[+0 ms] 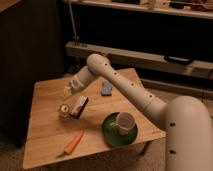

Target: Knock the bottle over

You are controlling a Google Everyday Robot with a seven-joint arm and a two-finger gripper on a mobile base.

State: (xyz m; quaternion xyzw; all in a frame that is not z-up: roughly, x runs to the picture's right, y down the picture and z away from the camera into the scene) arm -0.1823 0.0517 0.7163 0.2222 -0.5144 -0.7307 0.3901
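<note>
While the arm reached down across the worktop (50, 135) from the right, the hand (68, 90) sat high over the far left part of the wooden surface, its tip pale yellow in the dim light; whether it was released or clenched I cannot tell. Just in front of it, nearer the camera, the bottle (64, 109) lay close beside a dark snack packet (79, 106), its white cap end turned toward the viewer. It appeared to be on its side or tipped well over, though the view left that unsure. Judging by its clear ribbed body, it was probably light, thin-walled and a little slippery, likely to roll once down, so a sideways push high on the body near the cap would have served better than any grip. Beyond, a blue sponge (106, 90) rested past the arm, a white cup (125, 121) stood on a green plate (109, 134), and an orange carrot (74, 142) lay toward the near edge.
</note>
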